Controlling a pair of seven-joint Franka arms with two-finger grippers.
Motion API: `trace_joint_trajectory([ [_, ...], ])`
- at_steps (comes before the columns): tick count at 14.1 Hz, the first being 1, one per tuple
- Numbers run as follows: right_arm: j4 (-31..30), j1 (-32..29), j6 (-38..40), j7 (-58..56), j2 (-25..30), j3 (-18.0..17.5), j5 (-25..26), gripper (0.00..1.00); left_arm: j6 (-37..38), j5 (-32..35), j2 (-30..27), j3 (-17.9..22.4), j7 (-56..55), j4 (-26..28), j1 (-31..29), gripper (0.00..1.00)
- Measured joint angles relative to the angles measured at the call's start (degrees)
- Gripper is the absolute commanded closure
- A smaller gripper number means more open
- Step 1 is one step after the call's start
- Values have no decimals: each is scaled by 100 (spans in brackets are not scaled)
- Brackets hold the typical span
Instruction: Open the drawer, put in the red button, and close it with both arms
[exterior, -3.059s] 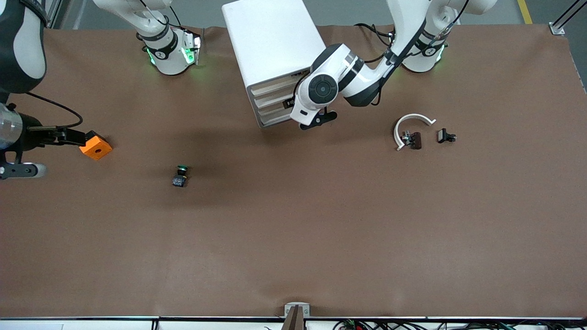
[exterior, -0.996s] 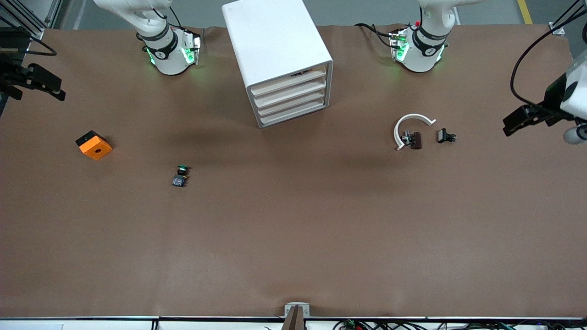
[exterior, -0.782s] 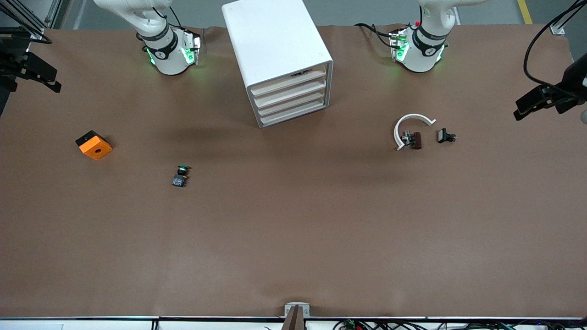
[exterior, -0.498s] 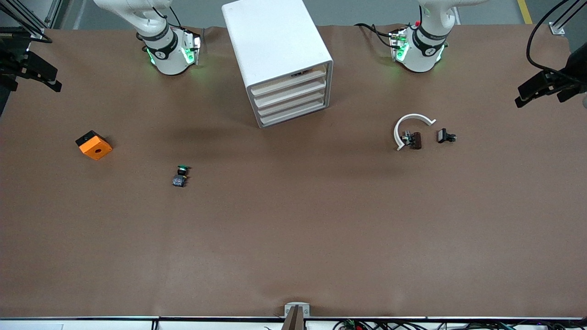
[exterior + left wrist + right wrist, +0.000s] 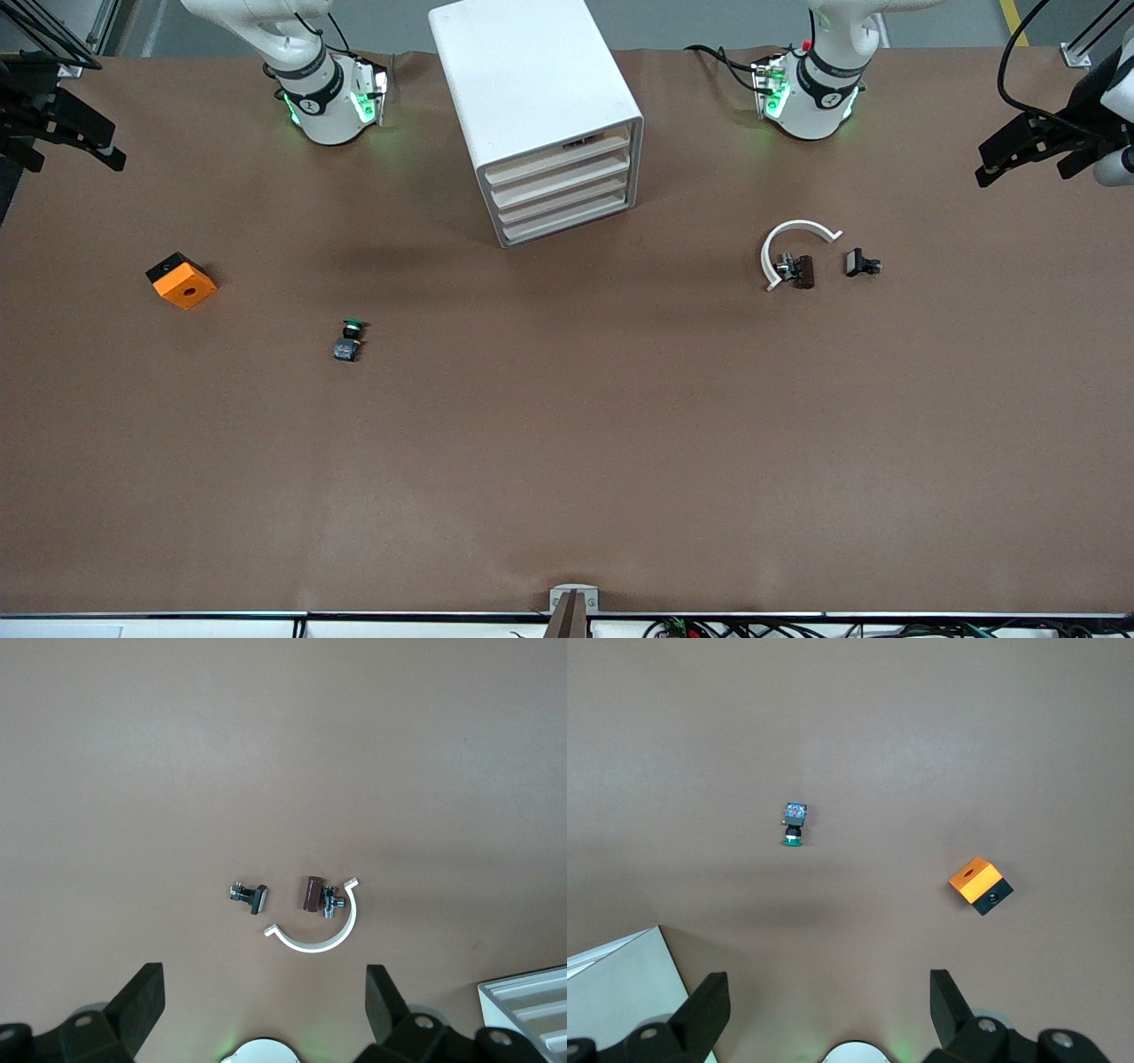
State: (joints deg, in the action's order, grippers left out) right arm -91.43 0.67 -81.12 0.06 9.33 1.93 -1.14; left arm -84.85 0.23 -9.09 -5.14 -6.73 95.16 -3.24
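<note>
The white cabinet stands between the two arm bases, and its four cream drawer fronts all sit flush and shut. I cannot tell which one is the task's drawer. The red button is out of view. My left gripper hangs open and empty over the left arm's end of the table; in its wrist view the left gripper has only bare table between its fingers. My right gripper hangs open and empty over the right arm's end, and the right gripper also frames bare table.
A green-capped button and an orange block lie toward the right arm's end. A white C-shaped ring, a brown part and a small black part lie toward the left arm's end.
The left arm has left the cabinet's front, and the right gripper has left the orange block. Both grippers now hang at the table's ends, shifting only slightly in the last second.
</note>
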Motion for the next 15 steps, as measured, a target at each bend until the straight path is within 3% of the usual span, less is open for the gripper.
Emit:
trace_joint_trajectory([
  [15,0,1,-119,70,0,-24,-21,0,-210,0,281,-23,0,5,7,0],
])
